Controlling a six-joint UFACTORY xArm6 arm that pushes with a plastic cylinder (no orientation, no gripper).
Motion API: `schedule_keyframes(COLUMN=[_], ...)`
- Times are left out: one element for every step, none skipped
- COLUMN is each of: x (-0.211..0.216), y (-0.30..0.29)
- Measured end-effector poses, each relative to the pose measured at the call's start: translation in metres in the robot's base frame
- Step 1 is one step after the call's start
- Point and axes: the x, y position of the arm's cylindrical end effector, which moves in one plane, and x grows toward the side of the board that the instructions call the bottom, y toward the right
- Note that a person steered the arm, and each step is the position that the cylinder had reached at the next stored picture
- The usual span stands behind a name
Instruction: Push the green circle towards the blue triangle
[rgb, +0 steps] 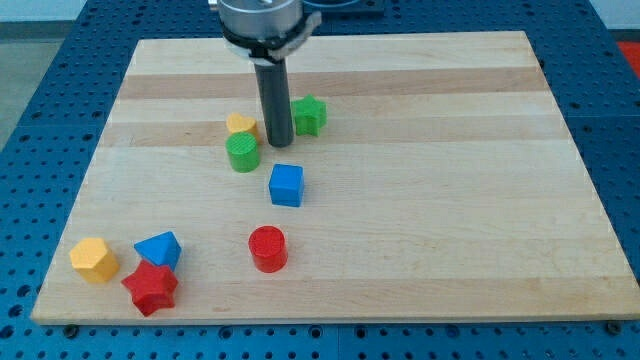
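Note:
The green circle is a short green cylinder left of the board's middle. The blue triangle lies at the view's lower left, far below and left of the circle. My tip stands just right of the green circle, slightly above it, with a small gap between them. The rod rises from there to the arm at the view's top.
A yellow block touches the green circle's upper side. A green star-like block sits right of the rod. A blue cube and a red cylinder lie below. A yellow hexagon and a red star flank the blue triangle.

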Motion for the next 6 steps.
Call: schedule_keyframes(x=[0.003,0.022,0.027,0.020,0.017,0.035], y=[-0.048,-0.059,-0.047,-0.014,0.016,0.005])
